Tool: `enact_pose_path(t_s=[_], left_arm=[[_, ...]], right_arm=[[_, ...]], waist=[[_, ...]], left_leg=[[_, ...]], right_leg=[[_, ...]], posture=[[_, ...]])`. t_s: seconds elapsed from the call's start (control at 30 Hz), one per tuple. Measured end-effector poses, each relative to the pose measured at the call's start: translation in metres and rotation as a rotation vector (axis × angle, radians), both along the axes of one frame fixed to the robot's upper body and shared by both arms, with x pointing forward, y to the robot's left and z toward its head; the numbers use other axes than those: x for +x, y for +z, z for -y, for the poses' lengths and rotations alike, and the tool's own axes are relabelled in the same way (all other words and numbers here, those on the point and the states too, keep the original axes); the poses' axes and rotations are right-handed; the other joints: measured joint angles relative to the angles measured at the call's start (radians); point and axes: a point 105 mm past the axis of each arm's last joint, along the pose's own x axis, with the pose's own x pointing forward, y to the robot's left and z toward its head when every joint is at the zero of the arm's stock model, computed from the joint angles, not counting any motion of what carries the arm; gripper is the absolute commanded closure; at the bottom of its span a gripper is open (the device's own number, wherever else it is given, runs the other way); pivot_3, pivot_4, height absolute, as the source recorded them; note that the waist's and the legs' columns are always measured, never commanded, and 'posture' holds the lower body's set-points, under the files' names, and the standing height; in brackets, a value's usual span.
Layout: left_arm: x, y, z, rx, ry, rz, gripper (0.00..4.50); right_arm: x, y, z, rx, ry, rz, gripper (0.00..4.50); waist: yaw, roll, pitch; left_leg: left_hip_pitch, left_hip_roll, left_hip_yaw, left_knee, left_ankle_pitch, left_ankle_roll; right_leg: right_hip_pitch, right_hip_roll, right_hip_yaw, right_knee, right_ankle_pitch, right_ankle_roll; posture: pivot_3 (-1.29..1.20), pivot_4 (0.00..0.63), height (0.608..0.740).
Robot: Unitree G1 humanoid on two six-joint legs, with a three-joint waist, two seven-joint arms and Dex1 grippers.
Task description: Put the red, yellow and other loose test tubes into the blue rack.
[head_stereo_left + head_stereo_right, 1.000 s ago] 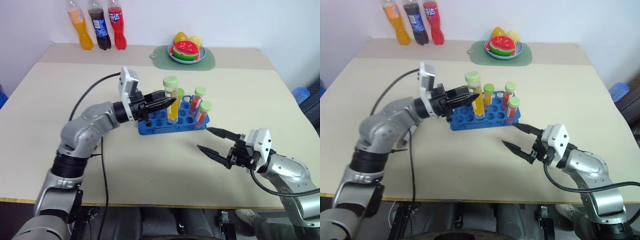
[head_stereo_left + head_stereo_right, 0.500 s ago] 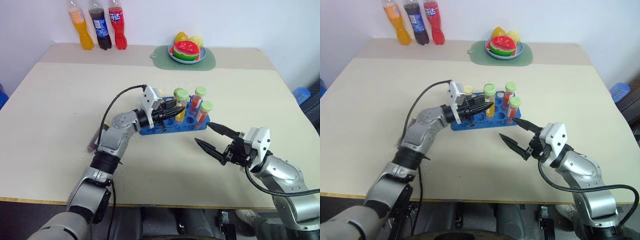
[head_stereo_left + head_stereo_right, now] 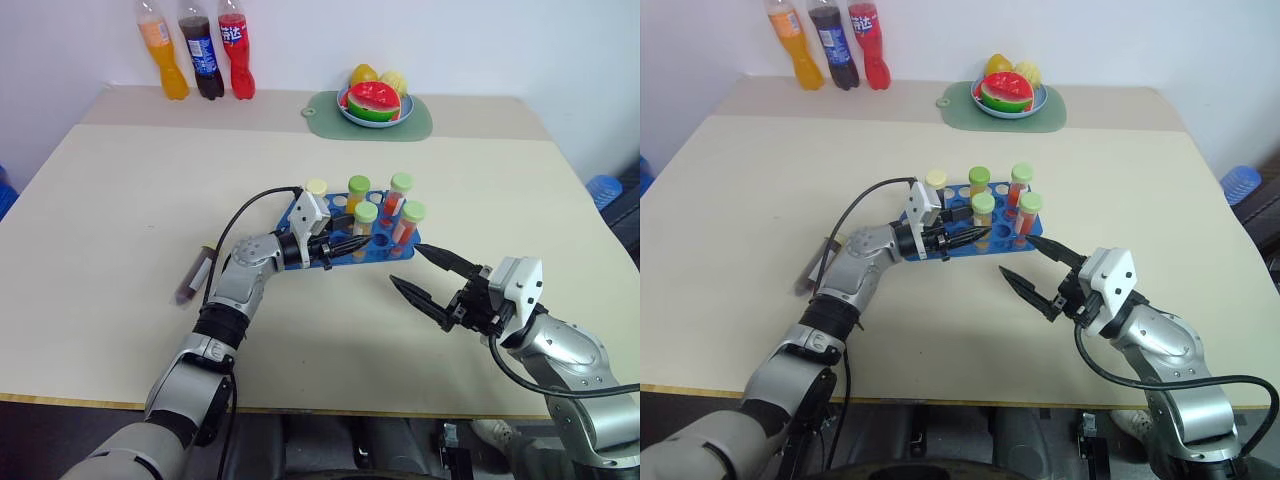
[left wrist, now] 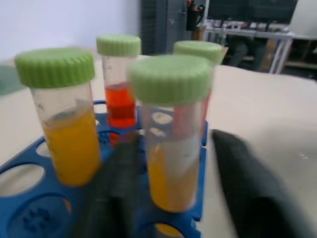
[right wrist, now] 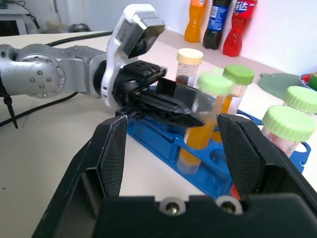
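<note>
At the near edge of the blue rack, your left gripper is reaching in level across the table, its arm bent at the elbow. In the left wrist view the two fingers are standing apart on either side of a yellow-orange tube seated in the rack, clear of the glass. Your right gripper is hovering off the rack's right corner, pointing toward it, its jaws gaping and gripping nothing.

Crowding the rack around you are a second yellow-orange tube, two red-orange tubes with green caps, and a cream-capped tube behind your left wrist. Farther back are sitting three soda bottles and a fruit bowl on a green mat.

All the racked tubes are standing upright, caps up. One dark tube is lying flat on the table, just to the left of your left forearm, its long axis running roughly toward and away from you.
</note>
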Motion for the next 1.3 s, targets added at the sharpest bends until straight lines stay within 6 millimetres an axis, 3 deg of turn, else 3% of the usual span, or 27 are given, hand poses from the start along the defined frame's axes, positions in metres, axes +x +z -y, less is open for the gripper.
enact_pose_path(t_s=[0.03, 0.23, 0.33, 0.47, 0.57, 0.67, 0.7, 0.83, 0.97, 1.13, 1.3], left_arm=[[-0.002, 0.007, 0.001, -0.025, -0.003, 0.018, 0.18], [-0.024, 0.057, -0.019, -0.088, -0.038, 0.222, 0.18], [-0.022, 0.073, -0.038, -0.125, 0.013, 0.168, 0.18], [0.002, 0.122, -0.079, -0.211, 0.247, 0.013, 0.18], [0.018, 0.144, -0.127, -0.078, 0.537, -0.052, 0.18], [0.012, 0.127, -0.162, 0.189, 0.664, -0.298, 0.18], [0.000, 0.112, -0.174, 0.351, 0.692, -0.445, 0.18], [-0.032, 0.080, -0.209, 0.640, 0.742, -0.733, 0.18], [-0.041, 0.068, -0.220, 0.696, 0.732, -0.841, 0.18], [-0.038, 0.050, -0.229, 0.737, 0.790, -0.922, 0.18], [-0.025, 0.025, -0.222, 0.739, 0.817, -0.996, 0.18]], right_arm=[[0.000, 0.000, 0.000, 0.000, 0.000, 0.002, 1.30], [0.002, -0.001, -0.001, -0.001, 0.011, 0.002, 1.30], [0.003, -0.003, -0.003, -0.002, 0.033, -0.007, 1.30], [0.003, -0.008, -0.003, -0.006, 0.055, -0.025, 1.30], [0.004, -0.012, -0.002, -0.007, 0.066, -0.036, 1.30], [0.006, -0.015, -0.003, -0.008, 0.083, -0.045, 1.30], [0.007, -0.015, -0.004, -0.011, 0.089, -0.045, 1.30], [0.011, -0.016, -0.010, -0.008, 0.118, -0.045, 1.30], [0.012, -0.019, -0.012, 0.000, 0.129, -0.045, 1.30], [0.011, -0.023, -0.017, 0.009, 0.140, -0.050, 1.30], [0.010, -0.024, -0.017, 0.008, 0.134, -0.051, 1.30]], waist=[[0.001, 0.000, 0.000], [-0.008, 0.001, 0.000], [-0.007, 0.001, 0.000], [-0.003, 0.000, 0.000], [-0.009, 0.000, 0.000], [-0.023, -0.002, 0.002], [-0.026, -0.002, 0.002], [-0.028, -0.001, 0.003], [-0.021, -0.002, 0.003], [-0.023, -0.002, 0.003], [-0.021, -0.002, 0.003]], left_leg=[[0.000, 0.000, 0.000, 0.000, 0.000, 0.000], [0.001, 0.001, 0.000, -0.001, 0.000, 0.000], [0.001, 0.001, -0.001, -0.001, 0.000, 0.000], [0.001, 0.001, -0.002, 0.000, 0.000, 0.000], [0.001, 0.001, -0.001, -0.001, 0.000, 0.000], [0.002, 0.001, -0.002, -0.003, 0.000, 0.000], [0.001, 0.001, -0.002, -0.003, 0.000, 0.000], [0.002, 0.001, -0.002, -0.004, 0.000, 0.000], [0.001, 0.001, -0.002, -0.003, 0.000, 0.000], [0.001, 0.001, -0.001, -0.003, 0.000, 0.000], [0.000, 0.000, -0.001, -0.002, 0.000, 0.000]], right_leg=[[0.000, 0.000, 0.000, 0.000, 0.000, 0.000], [0.000, 0.001, 0.000, 0.001, 0.000, 0.000], [0.000, 0.001, 0.000, 0.002, 0.000, 0.000], [0.000, 0.001, -0.001, 0.001, 0.001, 0.003], [0.000, 0.001, -0.001, 0.002, 0.001, 0.005], [-0.001, 0.001, -0.001, 0.003, 0.000, 0.006], [-0.001, 0.001, -0.001, 0.004, 0.000, 0.006], [-0.002, 0.001, -0.001, 0.004, -0.002, 0.003], [-0.002, 0.000, -0.001, 0.004, -0.002, 0.002], [-0.002, 0.000, -0.001, 0.004, -0.002, 0.002], [-0.002, 0.000, -0.001, 0.004, -0.001, 0.002]], posture=[[0.00, 0.150, 0.740], [0.00, 0.150, 0.740], [0.00, 0.150, 0.740], [0.00, 0.150, 0.740], [0.00, 0.150, 0.740], [0.00, 0.150, 0.740], [0.00, 0.150, 0.740], [0.00, 0.150, 0.740], [0.00, 0.150, 0.740], [0.00, 0.150, 0.740], [0.00, 0.150, 0.740]])
